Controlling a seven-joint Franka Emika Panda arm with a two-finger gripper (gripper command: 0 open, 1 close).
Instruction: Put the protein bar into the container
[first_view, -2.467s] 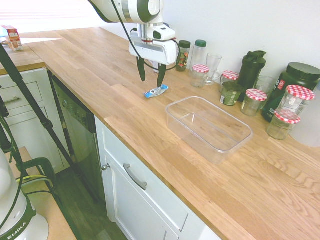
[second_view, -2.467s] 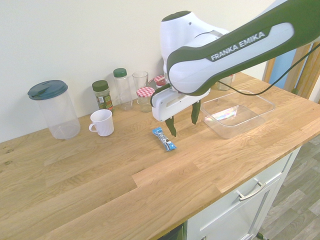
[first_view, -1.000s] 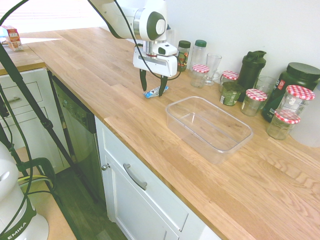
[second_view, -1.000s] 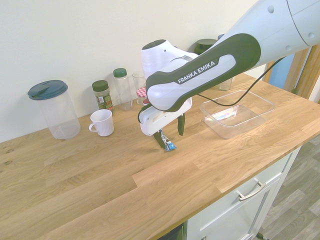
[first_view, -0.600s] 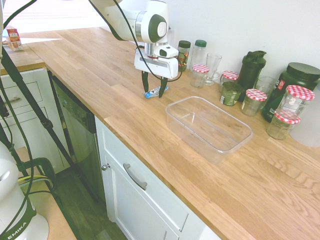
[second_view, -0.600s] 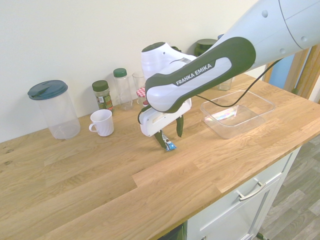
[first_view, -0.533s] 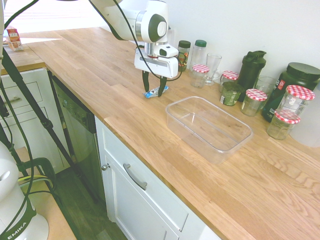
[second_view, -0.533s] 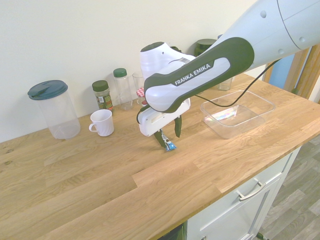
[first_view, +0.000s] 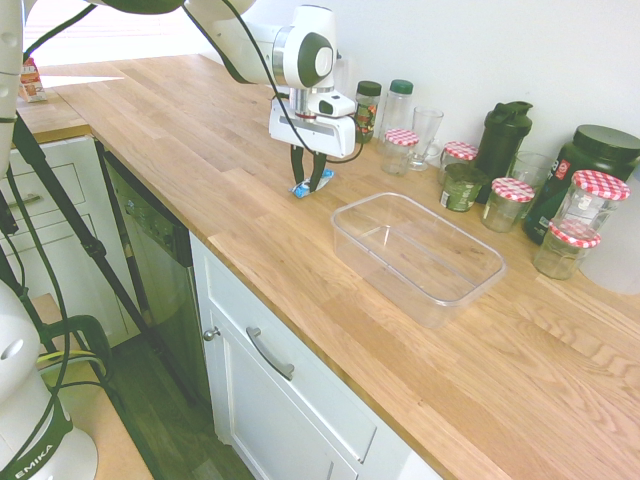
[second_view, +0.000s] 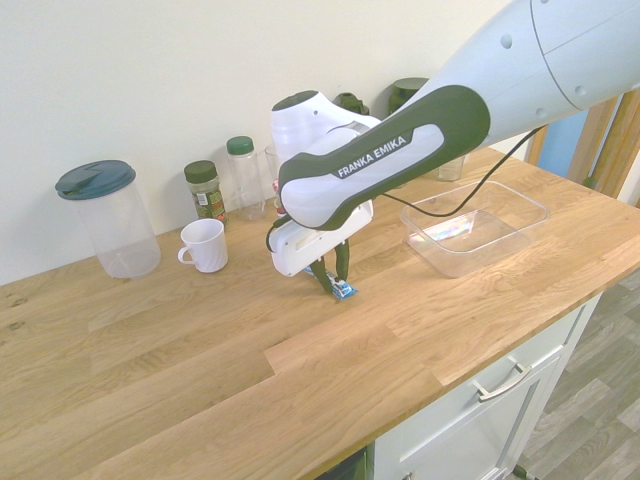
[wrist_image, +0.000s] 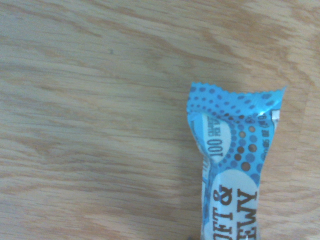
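Observation:
The protein bar (first_view: 303, 189), in a bright blue wrapper, lies on the wooden counter with its crimped end showing close up in the wrist view (wrist_image: 232, 165). My gripper (first_view: 310, 180) has come straight down on it, and the fingers are shut on the bar's middle, so only its ends stick out (second_view: 344, 291). The container (first_view: 352, 246), a large clear lidless tub, stands empty on the counter a short way off from the gripper, toward the counter's front edge (second_view: 470, 262).
Along the wall stand red-checked-lid jars (first_view: 513, 203), glasses (first_view: 426, 135), spice bottles (first_view: 367, 110), a dark shaker (first_view: 502, 138) and a dark tub (first_view: 592, 165). A white mug (second_view: 204, 244) and a clear lidded jug (second_view: 105, 218) stand on the other side of the gripper.
The gripper came down over the bar with its fingers wide, then closed them on it. The bar still lies on the counter.

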